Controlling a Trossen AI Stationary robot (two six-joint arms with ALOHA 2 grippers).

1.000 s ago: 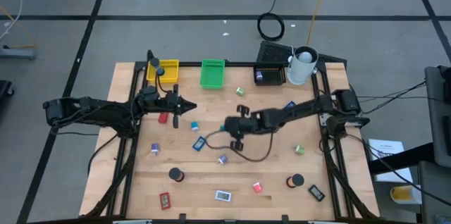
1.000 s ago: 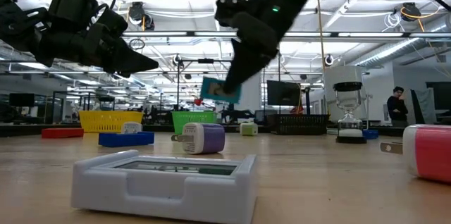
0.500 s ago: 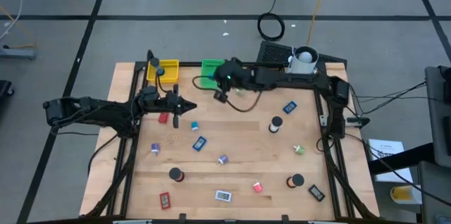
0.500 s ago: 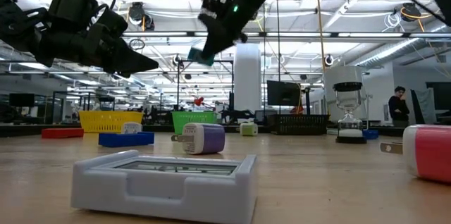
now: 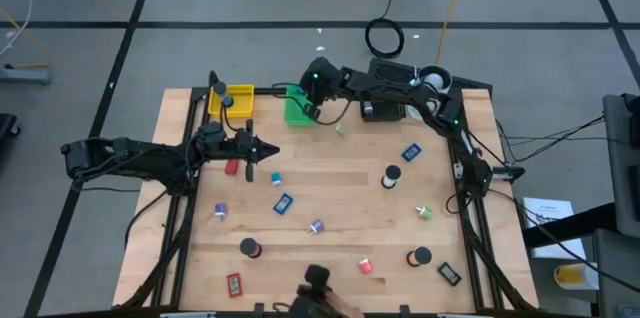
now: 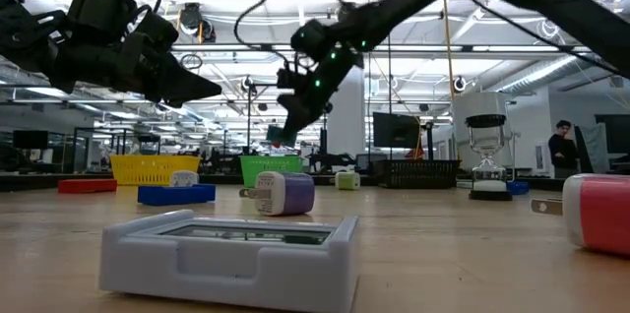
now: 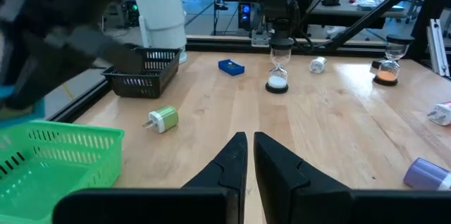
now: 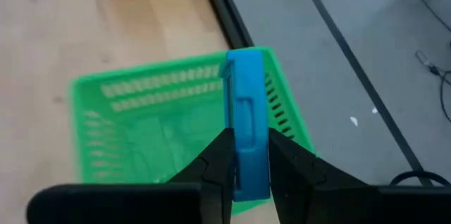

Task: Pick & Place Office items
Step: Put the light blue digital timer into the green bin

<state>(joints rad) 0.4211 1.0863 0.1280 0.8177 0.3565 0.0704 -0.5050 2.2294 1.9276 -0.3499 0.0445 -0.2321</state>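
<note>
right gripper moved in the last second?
Yes. The right gripper, shut on a flat blue rectangular piece, has gone from mid-table up to the green plastic tray at the table's far edge.

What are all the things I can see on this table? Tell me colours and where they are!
green tray: one, green, back edge, middle
yellow tray: one, yellow, back left
black tray: one, black, back right
white cup: one, white, beside the black tray
blue flat piece: one, blue, held above the green tray
small office items: many, mixed colours, scattered over the table
right gripper: shut on the blue flat piece
left gripper: shut, empty, left side
</note>
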